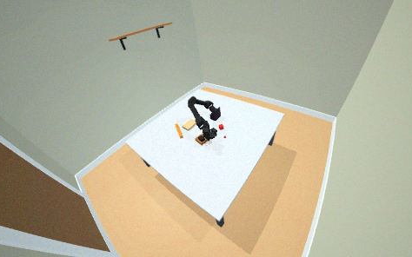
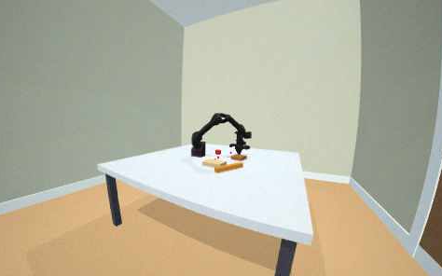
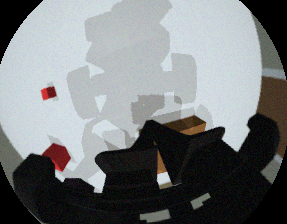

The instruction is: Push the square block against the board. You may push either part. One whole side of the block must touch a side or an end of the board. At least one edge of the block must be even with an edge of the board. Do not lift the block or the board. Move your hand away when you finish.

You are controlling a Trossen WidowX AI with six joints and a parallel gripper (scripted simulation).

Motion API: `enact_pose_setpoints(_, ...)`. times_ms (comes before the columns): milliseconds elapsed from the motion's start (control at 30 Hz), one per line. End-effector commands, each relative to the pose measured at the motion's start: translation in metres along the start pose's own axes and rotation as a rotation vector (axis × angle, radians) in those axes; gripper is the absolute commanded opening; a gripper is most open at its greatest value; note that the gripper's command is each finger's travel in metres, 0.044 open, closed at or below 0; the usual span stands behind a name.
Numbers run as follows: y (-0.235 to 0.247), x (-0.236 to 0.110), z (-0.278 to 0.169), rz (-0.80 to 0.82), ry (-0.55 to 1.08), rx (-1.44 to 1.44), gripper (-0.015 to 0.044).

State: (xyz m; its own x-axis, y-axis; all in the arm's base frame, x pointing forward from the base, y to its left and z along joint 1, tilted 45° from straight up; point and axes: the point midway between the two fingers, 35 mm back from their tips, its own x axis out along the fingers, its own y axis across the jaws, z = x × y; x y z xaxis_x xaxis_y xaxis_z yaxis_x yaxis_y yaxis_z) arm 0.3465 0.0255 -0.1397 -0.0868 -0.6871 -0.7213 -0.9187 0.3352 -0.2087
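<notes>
Going left to right in the top view, a narrow orange board (image 1: 179,130) is lying flat on the white surface (image 1: 203,174), and just beside it toward the far side a pale tan slab (image 1: 189,124) is resting flat, the two close but apart. Further right, the square block (image 1: 201,140), brown with a darker rim, is sitting on the surface apart from the board. The gripper (image 1: 209,135) is hanging right over the block's right side with its jaws pressed together and nothing caught between them. Whether the tips are touching the block cannot be told from above. Right of the gripper a small red cube (image 1: 222,127) is sitting on the surface, with a tinier red speck (image 1: 225,136) near it.

In the exterior view the order is running differently: the pale slab (image 2: 214,162) and the board (image 2: 228,167) are lying at the left, and the block (image 2: 239,158) is sitting at the right under the gripper (image 2: 240,152).

In the wrist view two red cubes (image 3: 58,156) are showing at the left, and the block (image 3: 187,127) is peeking out just past the dark closed fingers, close against them.
</notes>
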Motion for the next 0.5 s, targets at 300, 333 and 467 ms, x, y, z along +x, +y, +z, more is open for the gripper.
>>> enact_pose_setpoints(300, -0.003, 0.003, -0.025, 0.003, 0.01, -0.005, 0.0)
enact_pose_setpoints(333, -0.003, 0.003, -0.026, 0.003, 0.01, -0.005, 0.0)
enact_pose_setpoints(467, -0.004, 0.003, -0.033, 0.003, 0.011, -0.006, 0.0)
